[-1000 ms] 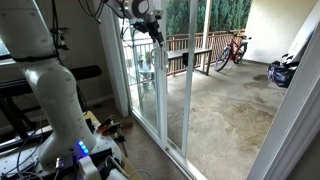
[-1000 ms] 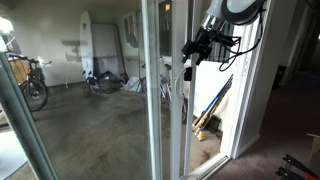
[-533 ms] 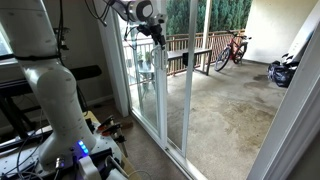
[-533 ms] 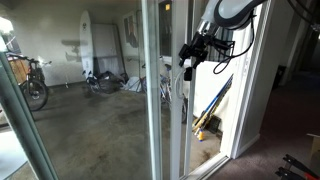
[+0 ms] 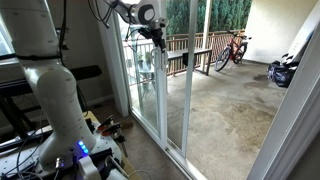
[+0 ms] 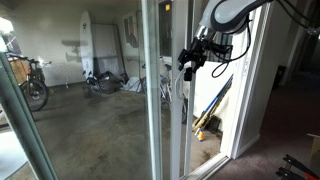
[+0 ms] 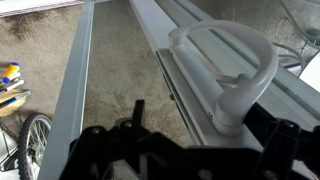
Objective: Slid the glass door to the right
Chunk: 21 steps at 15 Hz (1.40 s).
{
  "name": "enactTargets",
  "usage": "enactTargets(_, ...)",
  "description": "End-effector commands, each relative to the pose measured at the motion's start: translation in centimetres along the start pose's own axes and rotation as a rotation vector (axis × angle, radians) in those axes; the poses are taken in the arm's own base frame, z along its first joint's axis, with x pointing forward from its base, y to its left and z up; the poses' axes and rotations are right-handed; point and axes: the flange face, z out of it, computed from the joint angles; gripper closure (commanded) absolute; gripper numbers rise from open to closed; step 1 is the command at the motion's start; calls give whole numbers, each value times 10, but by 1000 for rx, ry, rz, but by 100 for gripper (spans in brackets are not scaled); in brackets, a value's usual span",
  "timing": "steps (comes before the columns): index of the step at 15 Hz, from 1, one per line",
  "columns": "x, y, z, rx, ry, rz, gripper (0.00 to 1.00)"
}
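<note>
The glass door is a tall white-framed panel; its upright edge shows in both exterior views point(image 5: 163, 95) point(image 6: 166, 120). A white loop handle point(image 7: 225, 70) sits on that edge and fills the wrist view. My gripper point(image 7: 200, 128) is open, with its black fingers on either side of the handle's upper foot; the right finger lies close against it. In both exterior views the gripper point(image 5: 152, 38) point(image 6: 190, 60) is at upper chest height against the door's edge.
Beyond the glass is a concrete patio with a wooden railing point(image 5: 190, 55), a red bicycle point(image 5: 232, 48), another bicycle point(image 6: 32, 88) and a white surfboard point(image 6: 88, 45). The white robot base point(image 5: 60, 100) stands indoors beside a black bench point(image 5: 85, 73).
The gripper has moved a little closer to the door's edge and slightly lower. The door has not visibly shifted.
</note>
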Motion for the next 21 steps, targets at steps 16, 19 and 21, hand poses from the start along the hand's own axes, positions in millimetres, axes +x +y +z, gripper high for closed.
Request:
enactTargets(16, 2, 76, -17, -16, -117, 61, 0)
enactTargets(19, 2, 85, -10, -37, -144, 34, 0)
enactTargets(21, 0, 74, -8, -31, -145, 9, 0)
